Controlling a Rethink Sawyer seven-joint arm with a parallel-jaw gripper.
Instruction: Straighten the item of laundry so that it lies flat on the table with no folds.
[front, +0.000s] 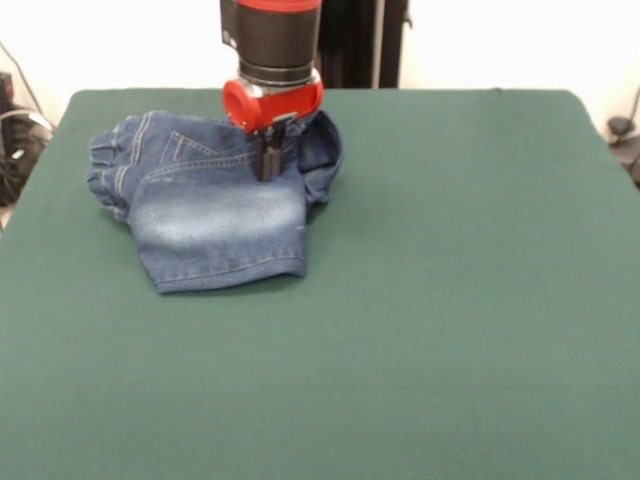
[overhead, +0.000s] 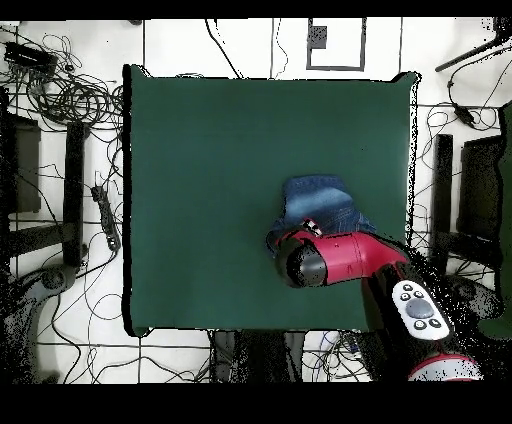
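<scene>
The small blue denim jeans (front: 215, 215) lie folded and bunched at the far left part of the green table (front: 450, 300). A faded leg lies on top toward the front, and the gathered waistband is at the left. My gripper (front: 268, 165) comes straight down onto the jeans' far edge. Its dark fingers stand close together, pinched on the fabric. In the overhead view the jeans (overhead: 318, 198) lie near the table's (overhead: 200, 180) lower right, partly under my red arm (overhead: 335, 260), which hides the gripper.
Cables and stands (overhead: 70, 100) lie on the floor around the table. A dark post (front: 355, 40) stands behind my arm. Green cloth stretches wide to the right and front of the jeans.
</scene>
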